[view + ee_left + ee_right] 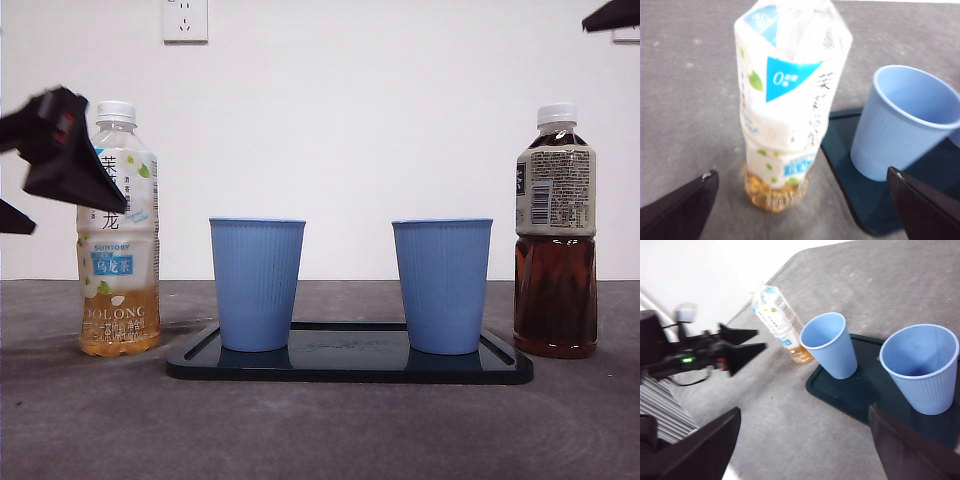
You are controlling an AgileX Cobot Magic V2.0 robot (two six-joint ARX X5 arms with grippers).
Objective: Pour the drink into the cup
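Plain white wall (380,130) fills far side, no marks or texture. White power socket (185,19) high on wall, left of centre, partly cut by top edge. Grey tabletop (330,430) runs from near edge to wall, slightly mottled, matte. Lighting even and bright, soft shadows only. In right wrist view, pale striped surface (665,405) beyond table edge, blurry, can't tell what.

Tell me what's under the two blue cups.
Both blue cups stand on a dark tray lying on the grey table. The tray surface beneath their bases is hidden.
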